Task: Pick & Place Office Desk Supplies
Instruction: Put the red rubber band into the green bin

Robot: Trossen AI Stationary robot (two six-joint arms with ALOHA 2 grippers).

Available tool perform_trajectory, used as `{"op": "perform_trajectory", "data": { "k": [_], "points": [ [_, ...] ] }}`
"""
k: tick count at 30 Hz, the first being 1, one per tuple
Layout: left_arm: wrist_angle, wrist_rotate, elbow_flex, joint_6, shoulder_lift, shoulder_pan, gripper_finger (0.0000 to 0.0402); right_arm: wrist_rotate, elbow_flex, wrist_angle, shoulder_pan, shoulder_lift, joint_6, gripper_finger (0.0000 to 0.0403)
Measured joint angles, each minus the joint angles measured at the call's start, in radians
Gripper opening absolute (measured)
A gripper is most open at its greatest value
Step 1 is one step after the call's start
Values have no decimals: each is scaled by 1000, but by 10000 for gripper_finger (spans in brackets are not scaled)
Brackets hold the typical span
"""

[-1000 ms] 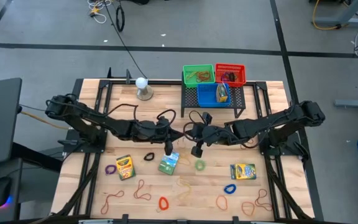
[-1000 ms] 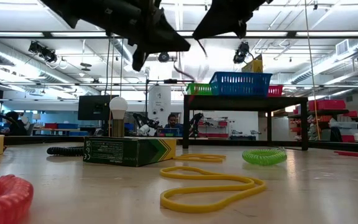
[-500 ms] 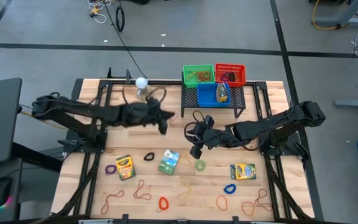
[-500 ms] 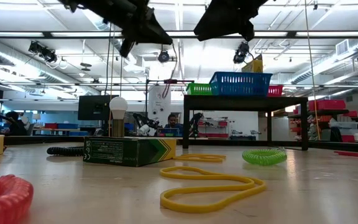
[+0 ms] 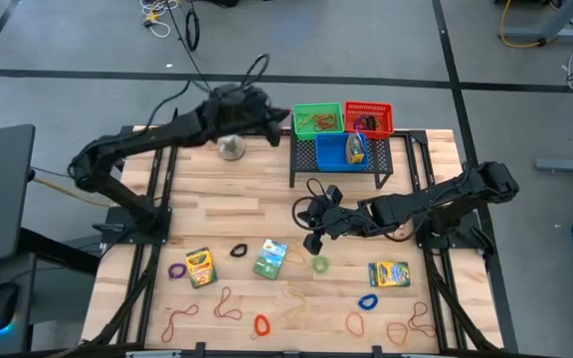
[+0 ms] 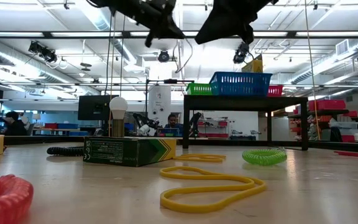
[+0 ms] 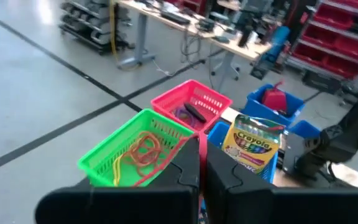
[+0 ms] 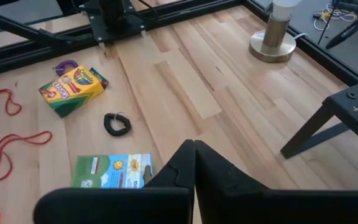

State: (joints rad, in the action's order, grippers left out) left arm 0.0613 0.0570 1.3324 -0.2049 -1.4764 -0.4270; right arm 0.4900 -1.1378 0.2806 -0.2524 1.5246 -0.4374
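My left gripper (image 5: 281,123) is raised at the far side, just left of the green basket (image 5: 317,119), shut on a thin red rubber band (image 7: 199,144). My right gripper (image 5: 312,241) hovers shut over the table's middle, with nothing seen in it, right of the green crayon box (image 5: 270,260) and beyond the green loop (image 5: 320,264). Lying flat on the table are a yellow crayon box (image 5: 200,267), a second one (image 5: 389,273), a black loop (image 5: 239,251), a purple loop (image 5: 176,269), a blue loop (image 5: 368,300) and several rubber bands (image 5: 227,303). My left gripper pinches the red rubber band between its two fingertips; a short strip of it (image 7: 199,149) stands upright in the gap. The band is lifted clear of the table, in front of the green basket (image 7: 142,149). The fingers hide only part of the band.
A black mesh rack (image 5: 341,167) at the far right carries the green, red (image 5: 369,117) and blue (image 5: 338,151) baskets; the blue one holds a crayon box (image 7: 250,142). The white ball on its round stand (image 5: 230,140) is below my left arm. Bare wood lies between the arms.
My left gripper has risen from above the green crayon box and swung toward the far edge, up to the green basket, staying shut. My right arm has kept its place.
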Motion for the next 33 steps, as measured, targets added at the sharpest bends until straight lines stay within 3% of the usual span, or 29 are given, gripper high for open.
{"op": "perform_trajectory", "data": {
  "k": [7,17,29,33],
  "points": [
    [1,-139,173,14,-195,-66,4,67,0,83,-46,-35,-22,3],
    [50,-136,337,75,-387,-80,3,193,0,266,-58,-165,-73,1],
    [114,-37,361,32,-461,-101,48,213,0,270,-59,-216,-45,1],
    [197,-85,381,-15,-459,-120,84,212,0,270,-59,-216,-44,0]
  ]
}}
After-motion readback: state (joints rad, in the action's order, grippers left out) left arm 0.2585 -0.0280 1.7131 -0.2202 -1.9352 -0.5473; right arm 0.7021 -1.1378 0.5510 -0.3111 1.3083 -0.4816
